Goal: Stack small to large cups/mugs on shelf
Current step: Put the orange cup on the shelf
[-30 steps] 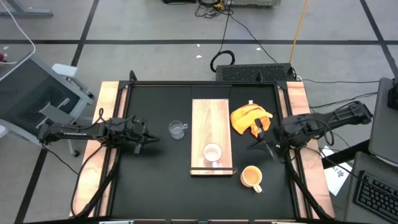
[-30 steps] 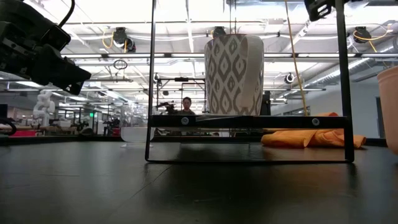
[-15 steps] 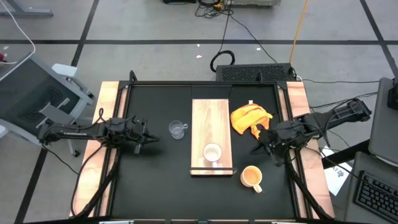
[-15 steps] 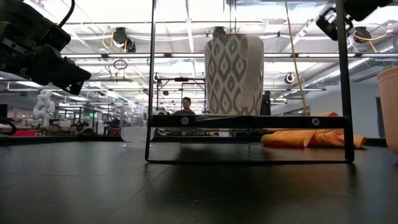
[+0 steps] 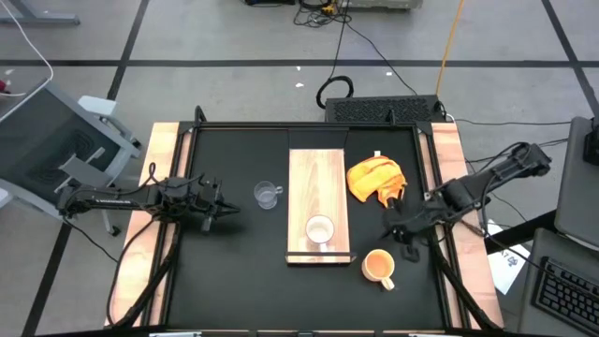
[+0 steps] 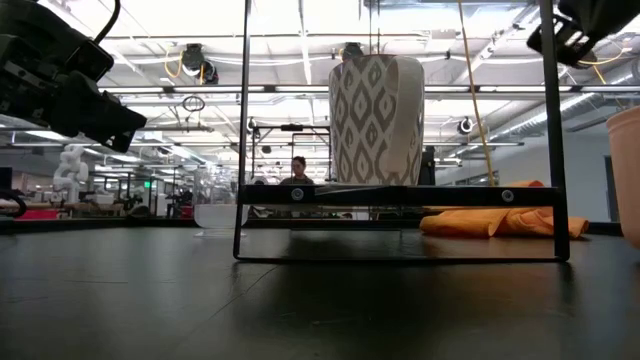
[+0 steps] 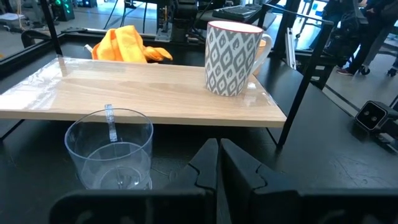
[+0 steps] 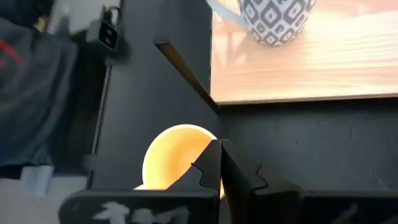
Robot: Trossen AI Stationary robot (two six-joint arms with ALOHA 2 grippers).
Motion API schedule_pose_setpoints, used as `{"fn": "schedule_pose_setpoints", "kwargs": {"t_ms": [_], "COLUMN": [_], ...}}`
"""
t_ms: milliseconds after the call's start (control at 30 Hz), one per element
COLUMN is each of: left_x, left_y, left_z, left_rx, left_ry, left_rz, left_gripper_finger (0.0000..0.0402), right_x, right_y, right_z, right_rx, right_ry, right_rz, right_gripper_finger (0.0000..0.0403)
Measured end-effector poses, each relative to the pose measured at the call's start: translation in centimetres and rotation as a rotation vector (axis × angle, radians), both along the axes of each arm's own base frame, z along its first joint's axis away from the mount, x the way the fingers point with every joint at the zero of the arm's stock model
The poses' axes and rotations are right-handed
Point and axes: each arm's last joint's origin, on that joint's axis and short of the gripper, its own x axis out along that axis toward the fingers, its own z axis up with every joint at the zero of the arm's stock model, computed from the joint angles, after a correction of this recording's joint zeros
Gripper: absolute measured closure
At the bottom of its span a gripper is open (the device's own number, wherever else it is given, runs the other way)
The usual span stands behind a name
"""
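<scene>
Right hand (image 5: pixel 393 229): fingers together, above the table (image 5: pixel 234 271), near the orange mug (image 5: pixel 378 267).
Left hand (image 5: pixel 223 211): fingers together, beside the glass cup (image 5: pixel 268 196).
White mug (image 5: pixel 320 229): on the shelf (image 5: pixel 318 178).

orange-yellow mug (image 8: pixel 174 152): lower part hidden behind right gripper (image 8: pixel 219 163) fingers
white patterned mug (image 8: pixel 273 18): top cut off by picture edge
clear glass cup (image 6: pixel 215 200): faint in low view
</scene>
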Motion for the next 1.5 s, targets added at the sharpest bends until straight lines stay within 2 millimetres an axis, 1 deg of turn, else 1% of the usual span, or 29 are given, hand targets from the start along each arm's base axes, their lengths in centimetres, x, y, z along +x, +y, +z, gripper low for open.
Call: {"fn": "schedule_pose_setpoints", "kwargs": {"t_ms": [167, 267, 467, 633, 833, 1067, 1133, 1233, 1500], "left_x": [0.0, 0.0, 0.0, 0.0, 0.0, 0.0, 0.0, 0.0, 0.0], "left_y": [0.0, 0.0, 0.0, 0.0, 0.0, 0.0, 0.0, 0.0, 0.0], "left_z": [0.0, 0.0, 0.0, 0.0, 0.0, 0.0, 0.0, 0.0, 0.0], "left_rx": [0.001, 0.001, 0.001, 0.001, 0.001, 0.001, 0.001, 0.001, 0.003], "left_ry": [0.0, 0.0, 0.0, 0.0, 0.0, 0.001, 0.001, 0.001, 0.0], "left_rz": [0.005, 0.005, 0.005, 0.005, 0.005, 0.005, 0.005, 0.005, 0.005], "left_gripper_finger": [0.038, 0.038, 0.038, 0.038, 0.038, 0.038, 0.038, 0.038, 0.038], "right_x": [0.4, 0.6, 1.4, 1.6, 1.5, 1.7, 1.9, 2.0, 1.9], "right_y": [1.2, 1.7, 2.6, 3.2, 3.1, 3.6, 3.6, 3.7, 3.6], "right_z": [0.5, 0.0, -1.2, -1.7, -1.5, -1.2, -1.1, -1.1, -1.1], "right_rx": [-0.094, -0.125, -0.127, -0.135, -0.129, -0.053, -0.043, -0.033, -0.024], "right_ry": [0.148, 0.236, 0.318, 0.343, 0.332, 0.309, 0.295, 0.286, 0.297], "right_rz": [-0.053, -0.102, -0.168, -0.159, -0.144, -0.066, -0.064, -0.069, -0.096], "right_gripper_finger": [0.0403, 0.0403, 0.0403, 0.0403, 0.0403, 0.0399, 0.039, 0.0366, 0.0281]}}
